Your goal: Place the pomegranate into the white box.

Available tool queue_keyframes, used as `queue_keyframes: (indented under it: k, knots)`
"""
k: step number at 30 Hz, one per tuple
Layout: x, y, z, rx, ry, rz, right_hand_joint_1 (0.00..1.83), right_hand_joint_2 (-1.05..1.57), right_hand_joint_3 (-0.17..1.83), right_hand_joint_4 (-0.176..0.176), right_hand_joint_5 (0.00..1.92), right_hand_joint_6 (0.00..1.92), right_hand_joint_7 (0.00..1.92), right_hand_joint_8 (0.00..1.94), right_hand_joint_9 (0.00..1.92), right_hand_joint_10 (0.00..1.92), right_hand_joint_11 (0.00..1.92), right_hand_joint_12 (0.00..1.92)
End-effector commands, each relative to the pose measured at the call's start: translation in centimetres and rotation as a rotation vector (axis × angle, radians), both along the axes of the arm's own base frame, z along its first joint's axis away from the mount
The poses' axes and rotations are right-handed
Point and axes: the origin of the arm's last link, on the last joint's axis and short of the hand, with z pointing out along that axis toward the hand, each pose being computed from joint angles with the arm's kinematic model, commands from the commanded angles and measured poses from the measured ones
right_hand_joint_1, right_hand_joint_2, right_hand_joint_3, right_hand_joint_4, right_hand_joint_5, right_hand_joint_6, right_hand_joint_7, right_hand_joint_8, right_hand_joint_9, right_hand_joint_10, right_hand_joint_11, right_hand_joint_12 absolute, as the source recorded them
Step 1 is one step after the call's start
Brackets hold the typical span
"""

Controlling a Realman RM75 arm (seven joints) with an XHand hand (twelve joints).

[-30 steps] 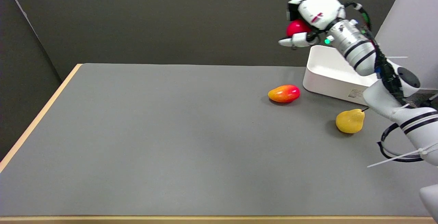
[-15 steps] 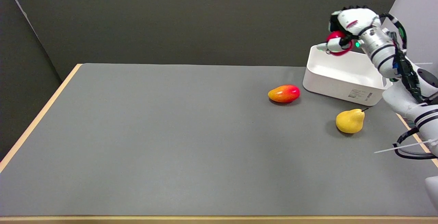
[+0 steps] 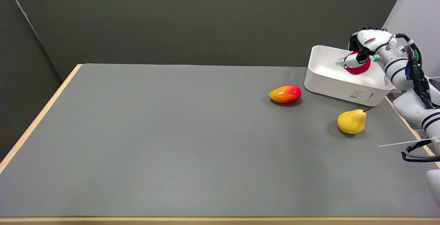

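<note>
Pomegranate (image 3: 357,67) hung gripped in the right hand (image 3: 362,49) over the box (image 3: 340,87), upper right; only release remained.

Mango (image 3: 285,94) and pear (image 3: 351,121) flank the white box (image 3: 338,88) front.

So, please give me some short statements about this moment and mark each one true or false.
1. The right hand holds the pomegranate. True.
2. The pomegranate is over the white box. True.
3. The mango lies inside the box. False: it lies on the table, left of the box.
4. The pear touches the mango. False: they lie apart.
5. The pear is nearer the camera than the box. True.
</note>
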Motion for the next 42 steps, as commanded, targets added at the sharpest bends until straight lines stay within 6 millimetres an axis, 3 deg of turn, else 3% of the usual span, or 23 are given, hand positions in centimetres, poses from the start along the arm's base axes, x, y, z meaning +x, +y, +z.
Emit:
queue_keyframes:
  k: [1,10,15,16,17,19,20,22,25,28,32,34,37,39,41,42]
  knots:
    - [-3.9,0.1,2.0,-0.045,-0.125,-0.048,1.33,1.17,0.15,-0.149,0.55,1.59,0.80,1.30,0.77,1.47,0.74,1.80]
    - [-3.2,-1.2,1.0,0.004,-0.126,-0.022,1.33,1.17,0.16,-0.157,0.57,1.62,0.83,1.32,0.68,1.48,0.64,1.87]
    - [-2.8,-1.4,0.5,0.039,-0.160,0.031,1.33,1.18,0.15,-0.153,0.53,1.62,0.78,1.34,0.75,1.49,0.60,1.86]
    - [-2.8,-1.3,0.5,0.041,-0.177,0.046,1.10,1.22,0.20,-0.060,0.51,1.67,0.73,1.20,0.70,1.42,0.35,1.89]
    - [-2.7,-1.1,0.6,0.041,-0.222,0.088,0.78,1.28,0.29,0.067,0.49,1.75,0.65,1.01,0.64,1.32,0.00,1.92]
    - [-2.6,-0.9,0.7,0.041,-0.268,0.133,0.85,0.95,0.76,0.085,0.30,1.24,0.53,0.85,0.52,1.24,0.00,1.91]
    - [-2.6,-0.7,0.7,0.047,-0.271,0.150,0.82,0.85,0.92,0.088,0.25,0.99,0.45,0.71,0.44,1.11,0.00,1.84]
    - [-2.4,-0.6,0.6,0.061,-0.260,0.170,0.68,0.77,1.03,0.091,0.20,0.65,0.31,0.46,0.30,0.82,0.02,1.61]
    - [-2.2,-0.6,0.2,0.084,-0.253,0.186,0.50,0.74,0.99,0.104,0.17,0.42,0.19,0.29,0.16,0.59,0.02,1.19]
    - [-2.1,-0.5,0.0,0.096,-0.249,0.191,0.41,0.66,1.02,0.111,0.12,0.42,0.09,0.24,0.04,0.49,0.00,0.94]
    - [-2.1,-0.4,-0.5,0.120,-0.256,0.210,0.36,0.68,0.90,0.114,0.13,0.35,0.01,0.22,0.00,0.25,0.00,0.67]
    - [-1.8,-0.2,-1.0,0.148,-0.279,0.248,0.54,0.59,1.00,0.118,0.08,0.45,0.10,0.01,0.05,0.02,0.00,0.52]
    - [-0.7,0.6,-2.3,0.226,-0.345,0.380,0.32,0.64,0.95,0.119,0.10,0.40,0.00,0.17,0.00,0.10,0.00,0.53]
    - [0.8,0.8,-3.7,0.304,-0.353,0.453,0.31,0.63,0.95,0.116,0.10,0.40,0.00,0.16,0.00,0.08,0.00,0.51]
    - [2.1,0.9,-5.4,0.391,-0.361,0.503,0.48,0.57,0.98,0.111,0.08,0.45,0.10,0.02,0.04,0.01,0.00,0.51]
    - [2.7,1.0,-6.4,0.437,-0.358,0.516,0.40,0.61,0.93,0.110,0.10,0.41,0.06,0.10,0.02,0.06,0.00,0.53]
